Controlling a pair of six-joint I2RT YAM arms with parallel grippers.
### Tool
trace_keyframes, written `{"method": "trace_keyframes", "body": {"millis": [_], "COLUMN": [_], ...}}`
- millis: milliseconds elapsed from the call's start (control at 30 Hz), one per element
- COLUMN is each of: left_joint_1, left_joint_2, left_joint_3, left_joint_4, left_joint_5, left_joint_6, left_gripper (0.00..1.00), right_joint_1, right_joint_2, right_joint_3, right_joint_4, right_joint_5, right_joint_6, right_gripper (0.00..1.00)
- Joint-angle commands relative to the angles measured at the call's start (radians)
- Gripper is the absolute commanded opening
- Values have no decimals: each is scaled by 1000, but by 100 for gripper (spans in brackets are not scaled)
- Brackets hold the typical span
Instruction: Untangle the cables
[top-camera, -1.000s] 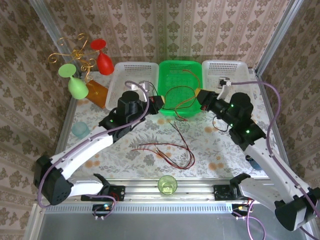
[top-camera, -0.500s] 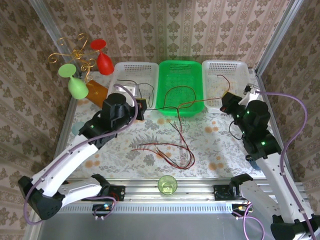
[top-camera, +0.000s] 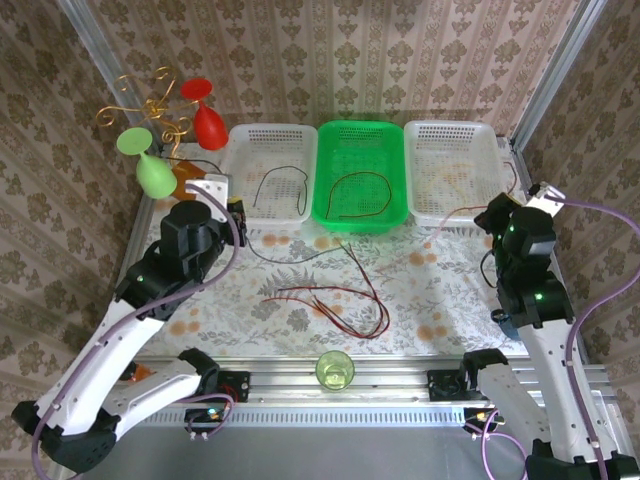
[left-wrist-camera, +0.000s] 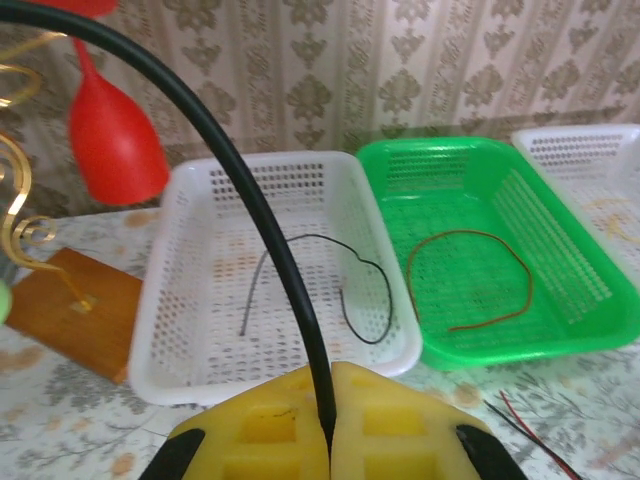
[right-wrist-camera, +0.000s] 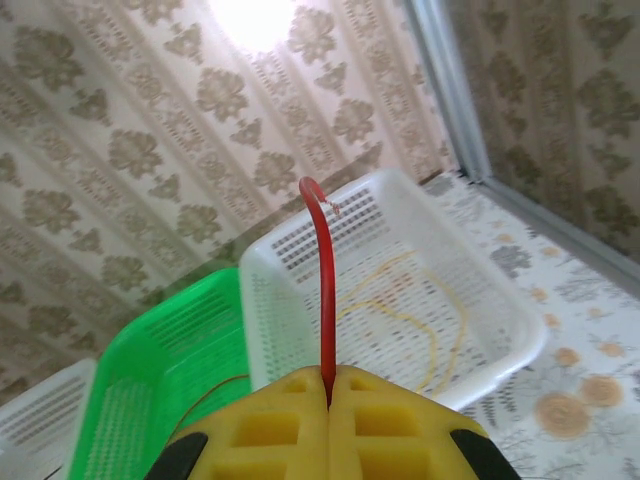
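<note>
Loose bundle of thin red and black cables (top-camera: 335, 300) lying in curls on the flower-patterned table cover (top-camera: 440, 290), in front of the green plastic mesh basket (top-camera: 365, 222) and well apart from both arms.

Sorted cables: one thin black cable (top-camera: 280, 172) lies in the left white plastic mesh basket (top-camera: 275, 215). One red-brown cable (top-camera: 355, 175) lies looped in the green basket. Thin yellow cables (top-camera: 455, 180) lie in the right white plastic mesh basket (top-camera: 412, 170).

Left gripper (left-wrist-camera: 330, 405): its yellow pads are pressed together on a second black cable (left-wrist-camera: 255, 200), which arcs up and away to the left in the wrist view. In the top view this cable trails from the gripper (top-camera: 238, 212) across the table cover toward the bundle.

Right gripper (right-wrist-camera: 328, 385): its yellow pads are pinched together on a red cable (right-wrist-camera: 326, 270), whose hooked free end stands upright above them. In the top view the gripper (top-camera: 492, 212) sits at the front right corner of the right white basket.

Surroundings: a gold curly wire stand (top-camera: 150, 105) on a wooden base (left-wrist-camera: 65, 310) carries a red plastic goblet (top-camera: 208, 122) and a green plastic goblet (top-camera: 152, 170). A translucent green cup (top-camera: 335, 370) stands at the near table edge.
</note>
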Motion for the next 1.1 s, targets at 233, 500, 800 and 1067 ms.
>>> {"method": "trace_keyframes", "body": {"millis": [233,500,800,1067], "left_joint_1": [19,67,127,236], "left_joint_2": [-8,136,423,650], "left_joint_3": [32,184,579,952], "left_joint_4": [63,238,206,140], "left_joint_5": [42,195,284,332], "left_joint_6": [13,40,131,195], "left_gripper": [0,0,0,0], "right_joint_1": [-24,-25,-24,-24], "right_joint_2": [-31,-28,-21,-7], "right_joint_3": [9,13,8,19], "right_joint_4": [-18,4,10,14], "right_joint_5": [49,-16,-71,-78], "right_joint_6": [-17,-21,-2,1], "right_gripper": [0,0,0,0]}}
